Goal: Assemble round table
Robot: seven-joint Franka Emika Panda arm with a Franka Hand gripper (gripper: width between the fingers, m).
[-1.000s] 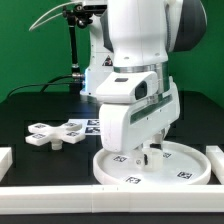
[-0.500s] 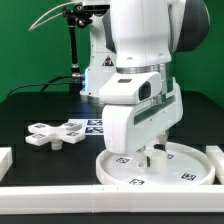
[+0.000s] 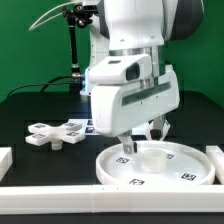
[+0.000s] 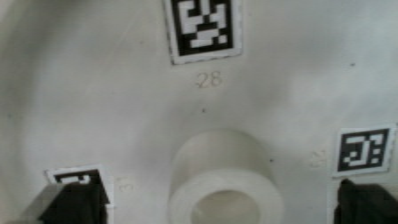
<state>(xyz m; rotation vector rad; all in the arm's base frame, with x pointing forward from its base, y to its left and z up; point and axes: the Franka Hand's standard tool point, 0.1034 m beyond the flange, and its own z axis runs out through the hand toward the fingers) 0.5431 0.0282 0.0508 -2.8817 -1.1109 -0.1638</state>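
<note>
Two jaws: spread, empty; gripper (image 3: pixel 143 137) above hub (image 3: pixel 152 153).
Hub: upright at disc (image 3: pixel 185 165) centre, likely for screwing.
Base (image 3: pixel 55 133): left side, unused.

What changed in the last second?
The tool rose from the round disc, open and clear of the short hub, which stands at the disc's middle. The disc shifted slightly right; the cross-shaped base stayed put.

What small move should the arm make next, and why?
Probably swing toward the leg. The pincer hangs open and empty over the disc, where only the disc's own hub stands in the middle, so the leg looks next.
</note>
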